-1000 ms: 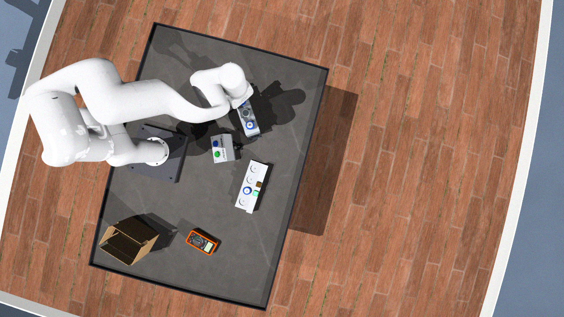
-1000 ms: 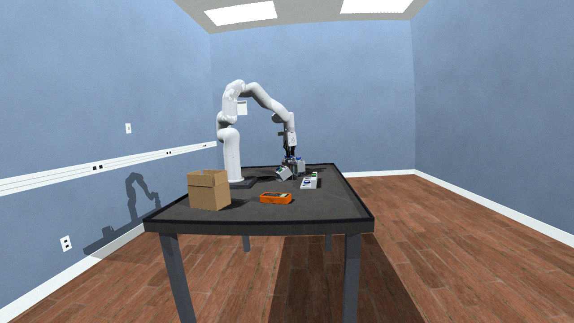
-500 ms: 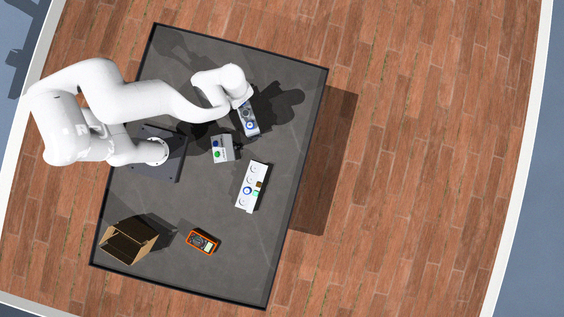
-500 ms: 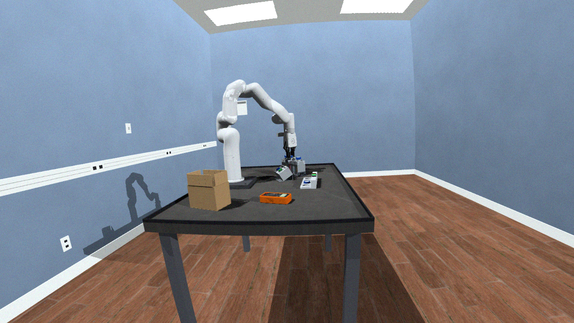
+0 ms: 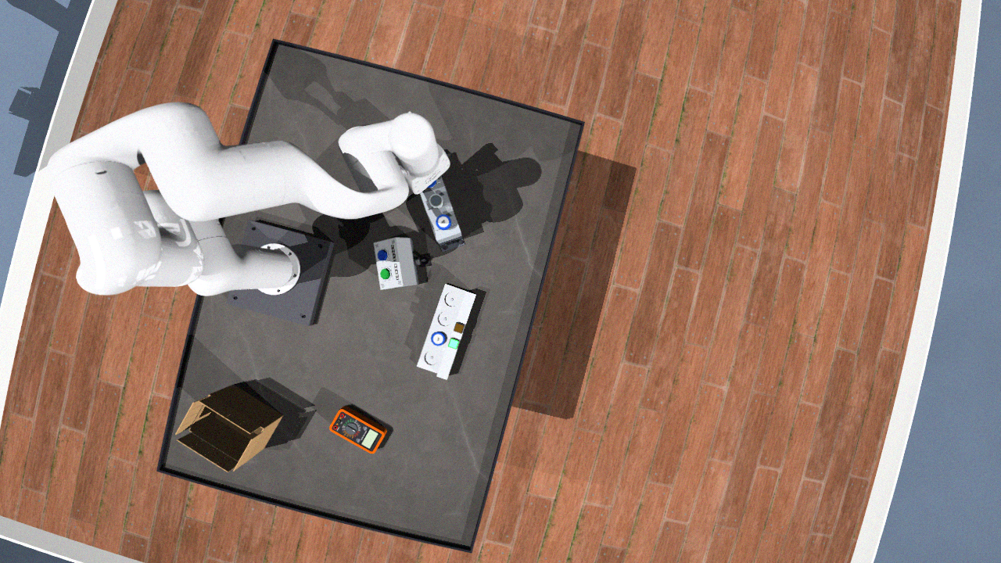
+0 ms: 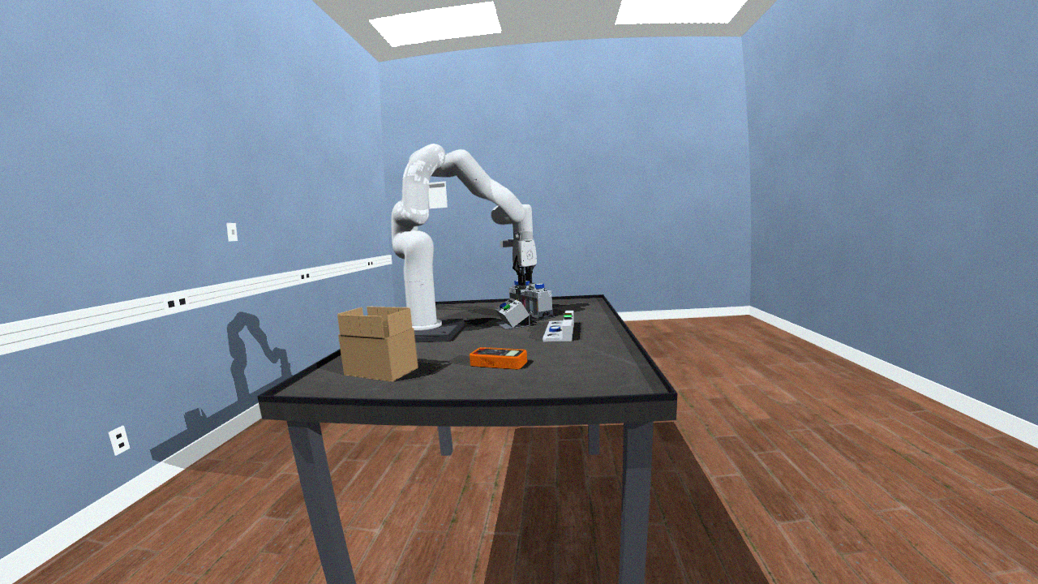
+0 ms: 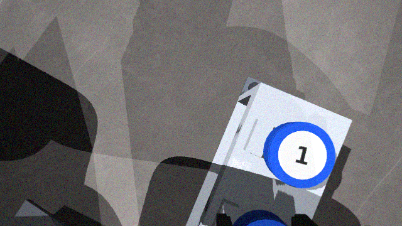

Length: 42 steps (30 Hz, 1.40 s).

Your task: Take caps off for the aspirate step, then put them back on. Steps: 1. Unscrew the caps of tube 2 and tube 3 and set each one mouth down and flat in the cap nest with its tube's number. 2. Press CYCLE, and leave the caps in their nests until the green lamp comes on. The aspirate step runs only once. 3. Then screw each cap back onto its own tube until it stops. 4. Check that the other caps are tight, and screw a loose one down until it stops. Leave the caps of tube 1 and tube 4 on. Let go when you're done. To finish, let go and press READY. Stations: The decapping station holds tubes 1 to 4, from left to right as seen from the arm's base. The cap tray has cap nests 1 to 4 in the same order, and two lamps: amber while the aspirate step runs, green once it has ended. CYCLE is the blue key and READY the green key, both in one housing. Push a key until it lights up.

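The fingers clench cap 2 [image 7: 259,218] on its tube beside cap 1 [image 7: 299,155] — best keep the wrist plumb and turn until it stops — no forcing.

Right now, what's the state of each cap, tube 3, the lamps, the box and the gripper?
Gripper: shut on cap 2, over tube 2.
Cap 1: on its tube.
Tube 3: open, no cap.
Cap 3: in nest 3.
Cap 4: on its tube.
Nest 2: empty.
Green lamp: lit.
Amber lamp: off.
Box: flaps open.
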Motion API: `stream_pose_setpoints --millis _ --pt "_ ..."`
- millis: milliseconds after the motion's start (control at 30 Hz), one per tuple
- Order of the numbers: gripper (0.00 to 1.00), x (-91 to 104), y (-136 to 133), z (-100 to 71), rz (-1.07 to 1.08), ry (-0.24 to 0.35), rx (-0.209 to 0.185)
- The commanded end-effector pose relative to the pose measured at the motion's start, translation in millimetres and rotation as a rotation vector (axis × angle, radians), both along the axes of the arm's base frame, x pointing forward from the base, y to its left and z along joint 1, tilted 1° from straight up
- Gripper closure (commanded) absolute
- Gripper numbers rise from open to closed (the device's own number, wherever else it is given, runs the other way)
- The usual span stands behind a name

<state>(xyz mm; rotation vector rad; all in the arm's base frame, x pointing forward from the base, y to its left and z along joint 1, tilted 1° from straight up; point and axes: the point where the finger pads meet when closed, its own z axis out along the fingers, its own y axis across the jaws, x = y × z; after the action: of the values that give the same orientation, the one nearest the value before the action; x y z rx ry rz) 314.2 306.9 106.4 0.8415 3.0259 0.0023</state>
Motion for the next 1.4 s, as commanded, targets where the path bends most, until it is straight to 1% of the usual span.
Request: stream_pose_setpoints --millis 0,133,200,700,767,933,1100,1133,1367 --pt "1.0 0.8 0.8 1.1 0.0 -0.011 -0.007" --pt "1.0 0.8 0.8 0.9 -0.133 -0.012 -0.006" --pt "1.0 0.8 0.8 0.9 -0.133 -0.012 -0.006" --pt "1.0 0.8 0.8 0.1 -0.633 -0.013 -0.002" --pt "1.0 0.8 0.8 0.1 -0.633 -0.013 -0.002" --pt "1.0 0.8 0.8 -0.1 -0.785 -0.013 -0.001" --pt "1.0 0.8 0.8 -0.1 -0.785 -0.013 -0.001" --pt "0.54 0.8 0.8 -0.1 -0.785 -0.013 -0.001" --pt "0.54 0.8 0.8 -0.1 -0.785 -0.013 -0.001"
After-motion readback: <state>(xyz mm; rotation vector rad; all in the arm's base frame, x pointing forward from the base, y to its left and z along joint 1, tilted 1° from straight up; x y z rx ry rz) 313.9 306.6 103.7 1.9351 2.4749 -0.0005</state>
